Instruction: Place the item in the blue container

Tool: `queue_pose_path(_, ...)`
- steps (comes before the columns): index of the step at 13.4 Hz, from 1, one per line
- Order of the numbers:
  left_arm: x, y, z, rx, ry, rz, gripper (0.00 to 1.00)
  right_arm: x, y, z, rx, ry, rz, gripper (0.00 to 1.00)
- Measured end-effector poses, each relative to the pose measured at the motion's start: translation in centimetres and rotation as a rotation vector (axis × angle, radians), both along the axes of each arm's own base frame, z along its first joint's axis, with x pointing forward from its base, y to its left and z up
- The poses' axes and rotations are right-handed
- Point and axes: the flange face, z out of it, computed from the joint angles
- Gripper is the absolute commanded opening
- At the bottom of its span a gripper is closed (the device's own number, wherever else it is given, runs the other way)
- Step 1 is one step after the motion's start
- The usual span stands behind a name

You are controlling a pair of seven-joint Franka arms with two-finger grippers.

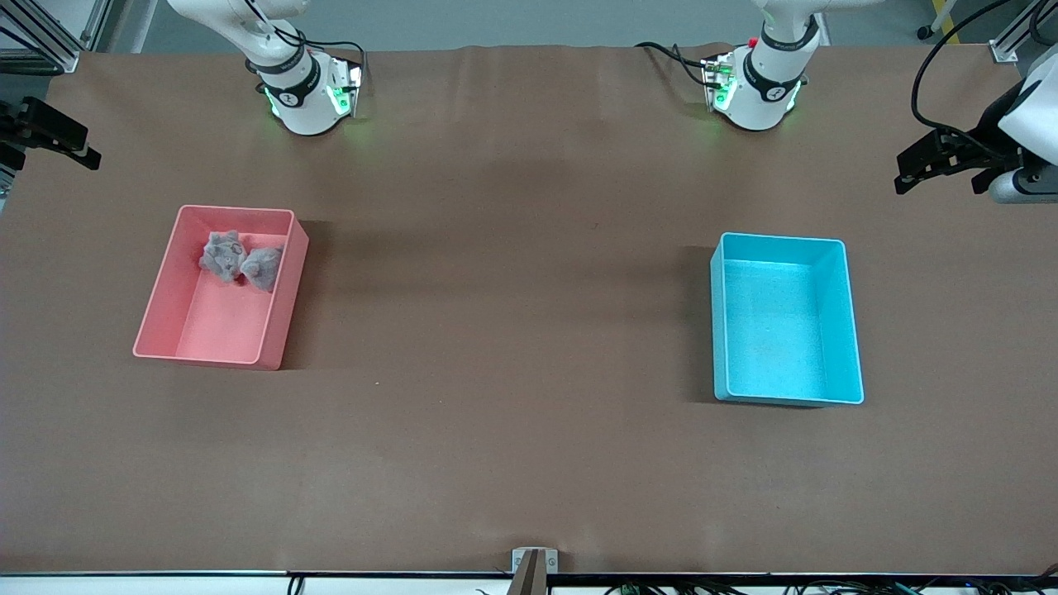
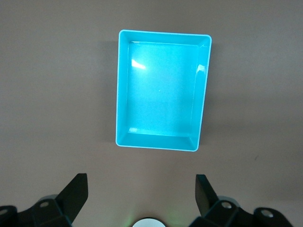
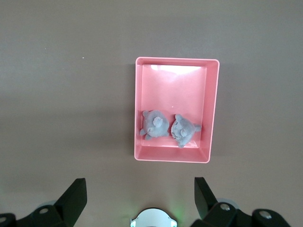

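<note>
The blue container (image 1: 718, 322) stands empty toward the left arm's end of the table; in the left wrist view the blue container (image 2: 123, 90) shows from straight above. Two grey plush toys (image 1: 221, 252) (image 1: 263, 267) lie side by side in the pink bin (image 1: 287, 302) toward the right arm's end, at the bin's end farther from the front camera. The right wrist view shows both toys (image 3: 155, 124) (image 3: 183, 130) there. My left gripper (image 1: 938, 169) (image 2: 141, 189) hangs high and open, holding nothing. My right gripper (image 1: 50, 140) (image 3: 140, 191) hangs high, open and empty.
Brown table covering (image 1: 512, 330) spreads between the two bins. The arm bases (image 1: 302, 91) (image 1: 756, 87) stand at the edge farthest from the front camera. A small bracket (image 1: 534, 562) sits at the table's nearest edge.
</note>
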Motion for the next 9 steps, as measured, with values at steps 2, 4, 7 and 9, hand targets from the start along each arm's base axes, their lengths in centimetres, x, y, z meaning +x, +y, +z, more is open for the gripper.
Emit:
queue_pose_path(2,-0.03,-0.24,-0.01,0.000,0.001,-0.001,1.00,0.00,-0.02,0.00,0.000,0.000,0.000,1.00)
queue_pose_path(4,-0.03,-0.23,-0.01,0.001,0.001,-0.001,1.00,0.00,-0.04,0.00,0.000,0.000,-0.001,1.00)
queue_pose_path(7,-0.01,-0.07,-0.01,0.000,0.001,0.002,1.00,0.00,-0.04,0.10,0.000,-0.003,-0.001,1.00)
queue_pose_path(9,0.02,0.02,-0.06,0.000,0.002,0.004,1.00,-0.04,-0.09,0.60,-0.001,-0.014,-0.002,1.00)
